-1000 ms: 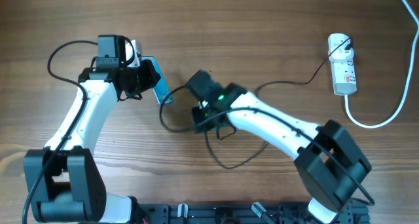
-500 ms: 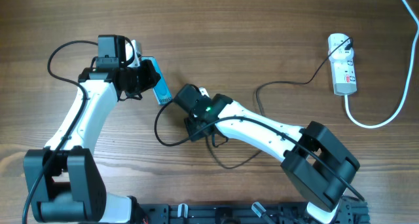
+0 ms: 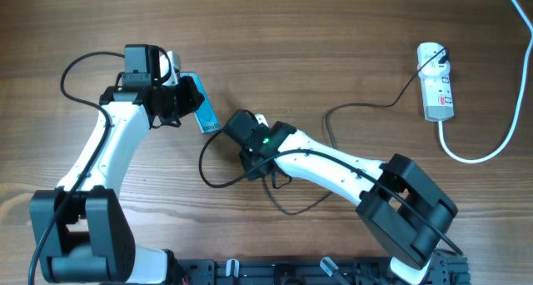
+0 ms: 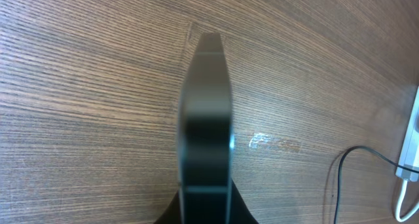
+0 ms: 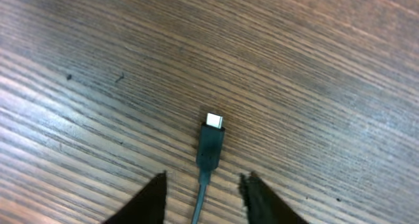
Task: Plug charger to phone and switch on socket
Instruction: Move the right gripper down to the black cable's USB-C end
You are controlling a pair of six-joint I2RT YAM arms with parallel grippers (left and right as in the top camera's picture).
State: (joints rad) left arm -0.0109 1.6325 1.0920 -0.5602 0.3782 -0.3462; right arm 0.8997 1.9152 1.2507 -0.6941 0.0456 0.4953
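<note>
**Right pincer nearer the desk**

The right pincer (image 5: 204, 177) had come down since a second earlier. Its fingers were spread either side of the charger (image 5: 211, 145), whose silver tip lay on the desk (image 5: 314, 67). The left pincer (image 3: 190, 99) pinched the turquoise phone (image 3: 205, 117) on edge, left of the desk's centre. The socket (image 3: 436, 92) sat near the far right corner, its white cord (image 3: 491, 147) trailing beside it.

We note the overhead faces straight down over the whole bench (image 3: 333, 35). Wrist views sit close above it; left wrist and overhead share the phone (image 4: 206, 119).
</note>
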